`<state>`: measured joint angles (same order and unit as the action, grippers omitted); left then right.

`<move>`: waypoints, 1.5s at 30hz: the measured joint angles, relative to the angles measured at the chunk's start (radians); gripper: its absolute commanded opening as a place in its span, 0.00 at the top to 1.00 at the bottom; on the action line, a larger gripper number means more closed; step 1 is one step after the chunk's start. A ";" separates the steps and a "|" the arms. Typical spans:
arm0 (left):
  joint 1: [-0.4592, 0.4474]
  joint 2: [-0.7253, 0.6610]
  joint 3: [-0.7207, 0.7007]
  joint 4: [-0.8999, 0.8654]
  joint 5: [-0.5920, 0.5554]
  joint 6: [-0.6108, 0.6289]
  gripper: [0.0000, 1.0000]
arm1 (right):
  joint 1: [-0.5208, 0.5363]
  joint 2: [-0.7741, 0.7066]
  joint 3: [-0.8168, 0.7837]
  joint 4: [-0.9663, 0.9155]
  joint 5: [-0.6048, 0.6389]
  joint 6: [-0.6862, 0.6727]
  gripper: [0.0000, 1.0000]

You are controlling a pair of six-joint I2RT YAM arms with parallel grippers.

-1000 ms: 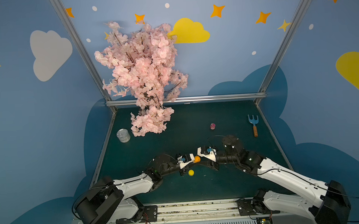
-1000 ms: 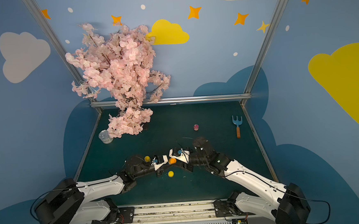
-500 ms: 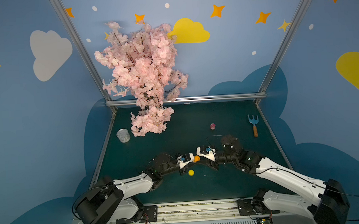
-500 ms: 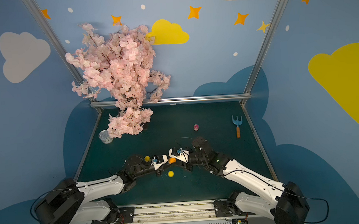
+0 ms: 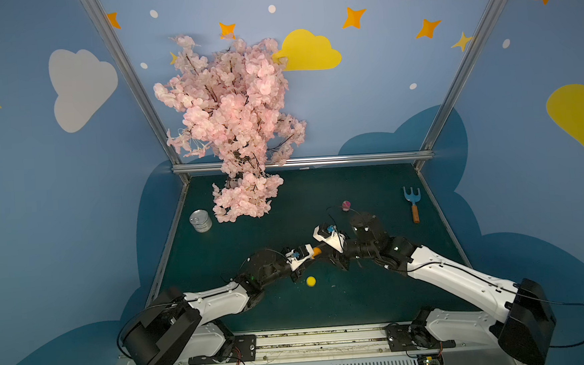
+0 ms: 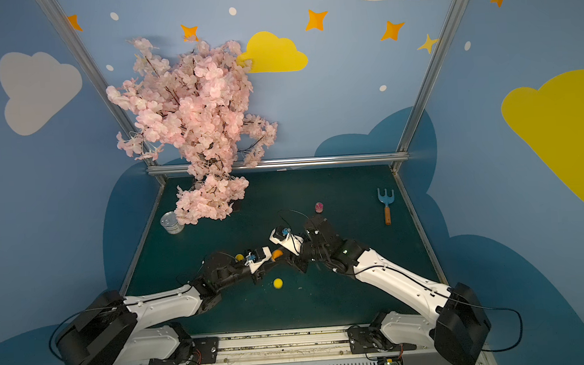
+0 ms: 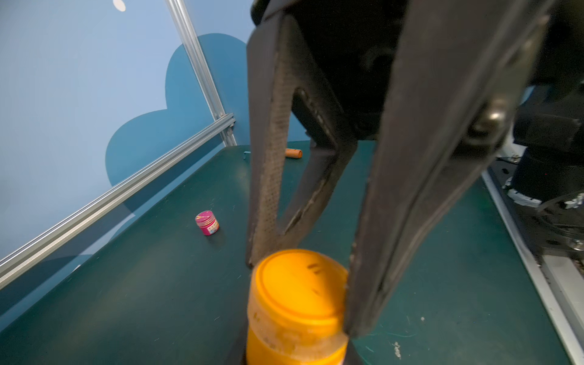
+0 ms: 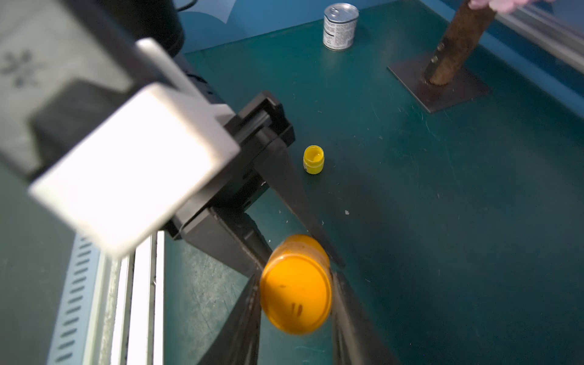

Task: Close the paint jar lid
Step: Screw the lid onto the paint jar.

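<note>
An orange paint jar (image 5: 317,251) (image 6: 277,253) hangs just above the green mat between my two grippers. My left gripper (image 5: 309,256) is shut on the jar's body (image 7: 294,344); its own fingertips are mostly hidden at the frame's edge in the left wrist view. The orange lid (image 7: 298,284) (image 8: 297,286) sits on the jar's mouth. My right gripper (image 8: 297,303) (image 5: 324,253) is shut on the lid, one finger (image 7: 268,164) pressing each side of its rim. The right wrist view is slightly motion-blurred.
A small yellow jar (image 5: 311,281) (image 8: 313,159) stands on the mat below the grippers, and another (image 6: 239,257) sits by the left wrist. A pink jar (image 5: 346,205), a blue rake (image 5: 412,203), a tin can (image 5: 201,221) and the blossom tree (image 5: 235,124) stand farther back.
My right gripper's jaws have come in against the lid, and the right wrist has shifted slightly. The left gripper and the jar have shifted slightly toward the back.
</note>
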<state>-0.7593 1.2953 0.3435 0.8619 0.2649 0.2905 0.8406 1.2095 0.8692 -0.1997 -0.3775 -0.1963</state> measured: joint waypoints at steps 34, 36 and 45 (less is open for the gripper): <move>-0.019 -0.053 -0.051 0.038 -0.293 0.016 0.78 | 0.185 -0.187 -0.115 -0.013 0.525 0.704 0.21; -0.013 -0.053 -0.040 0.029 -0.260 0.014 0.77 | 0.185 -0.250 -0.156 -0.005 0.546 0.674 0.21; -0.008 -0.035 0.010 -0.010 -0.042 0.012 0.77 | 0.113 -0.397 -0.248 0.031 0.463 0.302 0.20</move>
<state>-0.7677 1.2602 0.3534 0.8524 0.2234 0.3027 0.9531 0.8120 0.6216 -0.1684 0.0853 0.1055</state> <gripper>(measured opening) 0.303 0.804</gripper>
